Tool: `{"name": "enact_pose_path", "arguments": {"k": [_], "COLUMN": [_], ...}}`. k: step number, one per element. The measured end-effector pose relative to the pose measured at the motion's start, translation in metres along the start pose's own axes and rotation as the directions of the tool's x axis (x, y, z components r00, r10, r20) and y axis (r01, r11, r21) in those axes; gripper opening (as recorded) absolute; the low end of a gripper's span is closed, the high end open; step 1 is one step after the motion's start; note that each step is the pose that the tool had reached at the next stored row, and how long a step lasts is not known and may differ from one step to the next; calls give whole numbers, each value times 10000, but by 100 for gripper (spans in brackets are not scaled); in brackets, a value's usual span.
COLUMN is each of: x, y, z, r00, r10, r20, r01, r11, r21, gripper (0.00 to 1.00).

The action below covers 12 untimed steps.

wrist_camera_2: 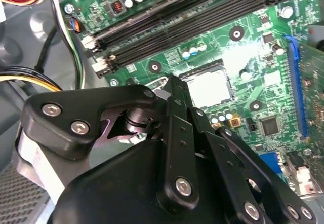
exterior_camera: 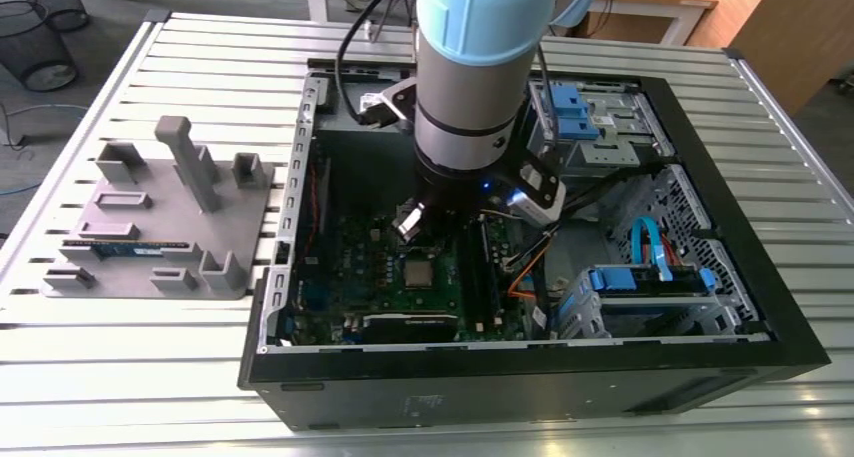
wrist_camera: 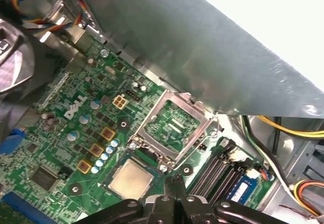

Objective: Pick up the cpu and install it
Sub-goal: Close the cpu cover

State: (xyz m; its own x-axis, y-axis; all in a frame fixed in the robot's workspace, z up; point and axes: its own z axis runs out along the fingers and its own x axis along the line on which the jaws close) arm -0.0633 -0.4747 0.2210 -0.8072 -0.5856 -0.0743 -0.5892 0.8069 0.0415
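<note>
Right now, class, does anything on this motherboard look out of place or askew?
The hinged socket frame stands open beside the cpu, which appears seated flat. It looks unlatched, not damaged; nothing else stands out.

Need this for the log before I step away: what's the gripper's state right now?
Gripper: shut, holding nothing; the cpu lies flat on the motherboard, not gripped.
</note>
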Motion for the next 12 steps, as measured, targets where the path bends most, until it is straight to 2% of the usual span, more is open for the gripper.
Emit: {"name": "enact_pose_path", "arguments": {"k": [7, 12], "x": [-138, -227], "y": [10, 45], "z": [23, 44], "r00": [10000, 10000], "r10": [-22, -33], "r20": [0, -1], "r01": [22, 33], "r11": [10000, 10000], "r21": [-2, -3], "gripper": [11, 11]}}
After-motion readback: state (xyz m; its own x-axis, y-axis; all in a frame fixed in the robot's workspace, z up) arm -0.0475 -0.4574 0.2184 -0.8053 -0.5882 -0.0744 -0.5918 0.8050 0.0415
